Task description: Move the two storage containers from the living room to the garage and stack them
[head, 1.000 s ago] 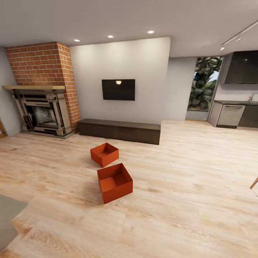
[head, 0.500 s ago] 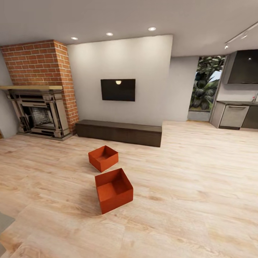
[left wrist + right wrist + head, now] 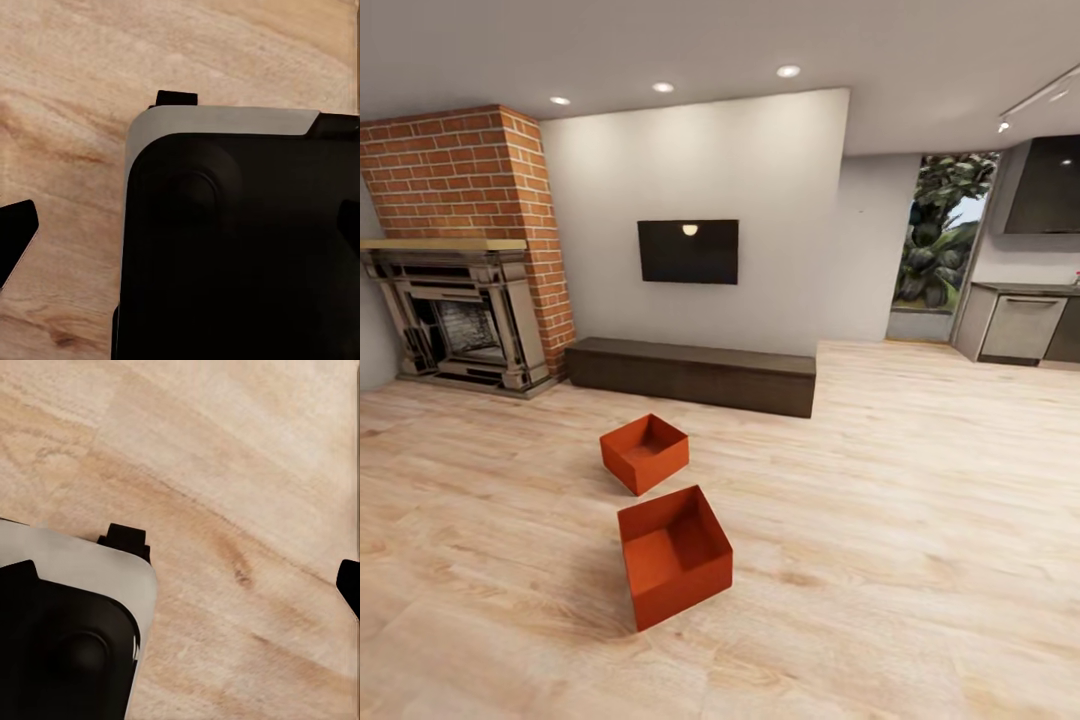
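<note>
The living room is wide and open: a light wood plank floor [image 3: 920, 520] runs up to a pale wall with a black TV [image 3: 688, 251], a long low dark cabinet [image 3: 692, 374] along its foot, and a red brick fireplace [image 3: 465, 245] in the far left corner. A kitchen counter [image 3: 1025, 325] and a window with greenery [image 3: 935, 245] sit at the far right.

Both storage containers stand on the planks in front of the cabinet, a little left of the middle. The nearer bin [image 3: 674, 554] sits turned at an angle, open side up. The farther bin [image 3: 645, 452] is just beyond it, close but apart, and also empty.

In the wrist views dark finger parts show at the edges over bare planks and the robot's own base [image 3: 240, 240]. Whether the grippers are spread or closed, I cannot tell.

The step in hand looks like the approach. Done well, the robot should stop squarely facing the nearer bin, close enough for both arms to reach its walls.

No brand, label or writing can be read.
</note>
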